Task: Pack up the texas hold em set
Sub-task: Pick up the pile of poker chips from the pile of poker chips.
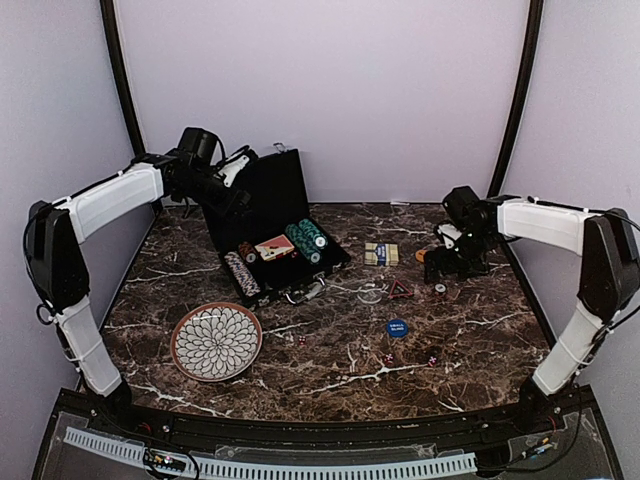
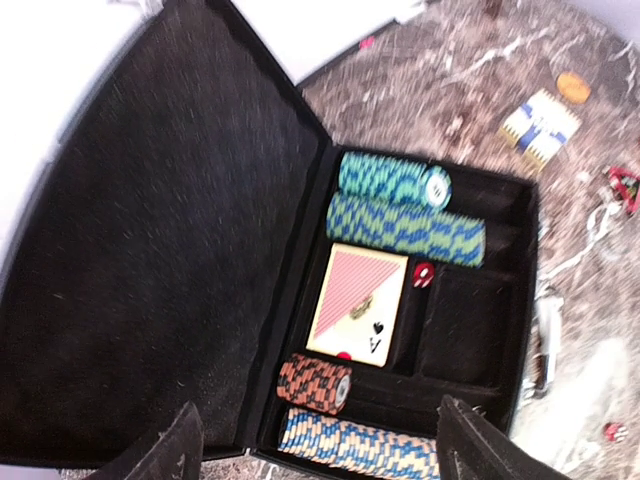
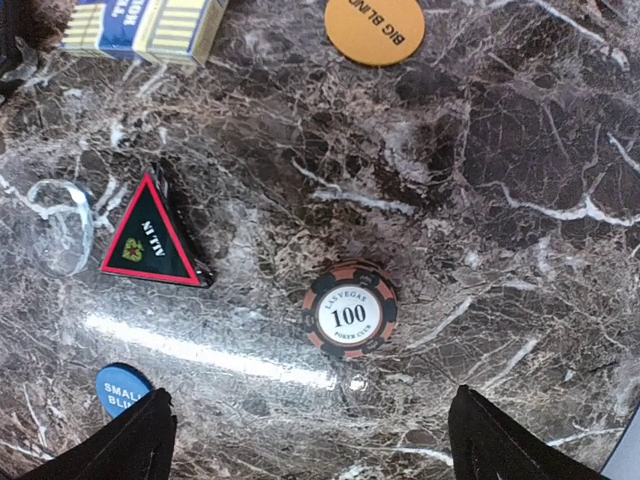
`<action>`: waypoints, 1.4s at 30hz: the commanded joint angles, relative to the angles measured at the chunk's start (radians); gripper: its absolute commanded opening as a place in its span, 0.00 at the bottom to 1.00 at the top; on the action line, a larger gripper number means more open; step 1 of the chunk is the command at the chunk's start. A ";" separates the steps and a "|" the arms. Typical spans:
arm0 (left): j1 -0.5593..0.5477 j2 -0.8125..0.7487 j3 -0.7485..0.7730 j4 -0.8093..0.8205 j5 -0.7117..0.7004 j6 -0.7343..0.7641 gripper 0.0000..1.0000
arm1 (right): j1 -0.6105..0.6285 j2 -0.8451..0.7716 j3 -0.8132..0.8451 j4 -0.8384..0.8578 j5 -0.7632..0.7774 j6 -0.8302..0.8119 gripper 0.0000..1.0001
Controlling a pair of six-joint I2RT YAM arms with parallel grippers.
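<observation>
Two rows of green-and-blue striped chips (image 2: pixel 400 205) fill one end of the open black hard briefcase (image 2: pixel 170 260). A face-up card deck (image 2: pixel 358 300) and a small red die (image 2: pixel 422 275) sit in its middle compartments, with a brown chip stack (image 2: pixel 315 382) and a blue-and-cream chip row (image 2: pixel 355 445) at the other end. The case lies far left on the dark marble table (image 1: pixel 460 330), its long axis running near-left to far-right and its lid upright. My left gripper (image 2: pixel 318 442) hovers above it, fingers spread wide. My right gripper (image 3: pixel 310 440), equally wide, hangs over a lone black-and-brown 100 chip (image 3: pixel 350 310), which lies close to a red-edged black triangular marker (image 3: pixel 150 238).
</observation>
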 commanded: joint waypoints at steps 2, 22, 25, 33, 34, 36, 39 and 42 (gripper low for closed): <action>0.003 -0.084 -0.015 0.004 0.072 -0.071 0.84 | -0.005 0.089 0.001 0.031 0.034 0.003 0.96; 0.002 -0.088 -0.030 0.000 0.118 -0.091 0.86 | -0.048 0.236 0.021 0.081 -0.021 -0.044 0.68; 0.002 -0.079 -0.032 0.000 0.122 -0.094 0.86 | -0.048 0.235 0.014 0.082 -0.018 -0.045 0.64; 0.002 -0.078 -0.030 -0.001 0.136 -0.100 0.86 | -0.047 0.240 0.020 0.088 -0.023 -0.051 0.52; 0.002 -0.078 -0.030 0.000 0.138 -0.100 0.86 | -0.048 0.242 0.022 0.089 -0.025 -0.052 0.51; 0.002 -0.079 -0.028 -0.003 0.140 -0.100 0.86 | -0.047 0.242 0.025 0.088 -0.027 -0.053 0.48; 0.002 -0.079 -0.028 -0.004 0.143 -0.105 0.86 | -0.048 0.239 0.025 0.082 -0.025 -0.055 0.43; 0.002 -0.082 -0.026 -0.001 0.149 -0.118 0.86 | -0.048 0.229 0.026 0.078 -0.023 -0.054 0.38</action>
